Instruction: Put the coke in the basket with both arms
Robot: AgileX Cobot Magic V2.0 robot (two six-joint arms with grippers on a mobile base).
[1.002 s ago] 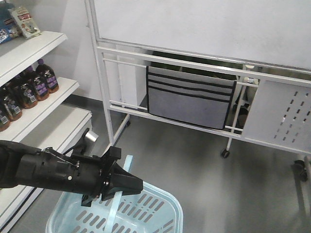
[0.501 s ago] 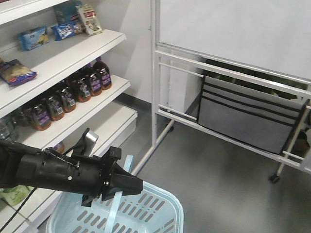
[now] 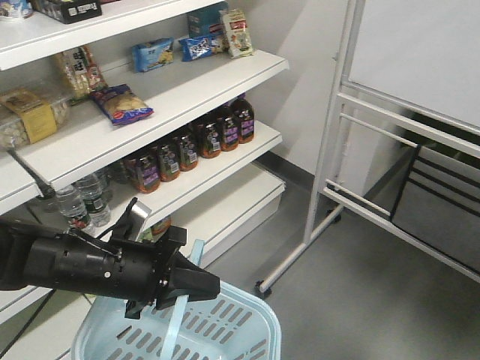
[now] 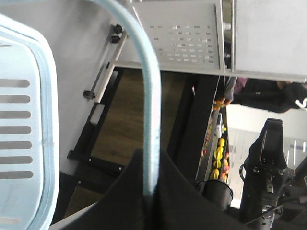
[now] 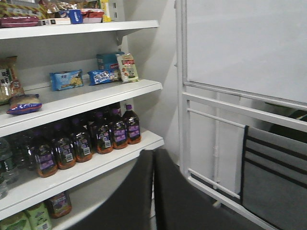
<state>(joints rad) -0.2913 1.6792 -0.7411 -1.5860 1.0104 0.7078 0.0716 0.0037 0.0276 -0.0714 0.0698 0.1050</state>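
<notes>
The left gripper (image 3: 206, 287) has its jaws clamped on the handle (image 4: 152, 115) of the basket (image 3: 259, 306), which hangs just below them. The right gripper (image 5: 153, 187) has its jaws together; dark bottles (image 5: 103, 136) line a shelf (image 5: 122, 152) beyond.

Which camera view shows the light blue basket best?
The exterior front-facing view: it shows the basket rim and slotted walls, though the left gripper covers part. The left wrist view shows only one wall and the handle; the right wrist view shows none.
</notes>
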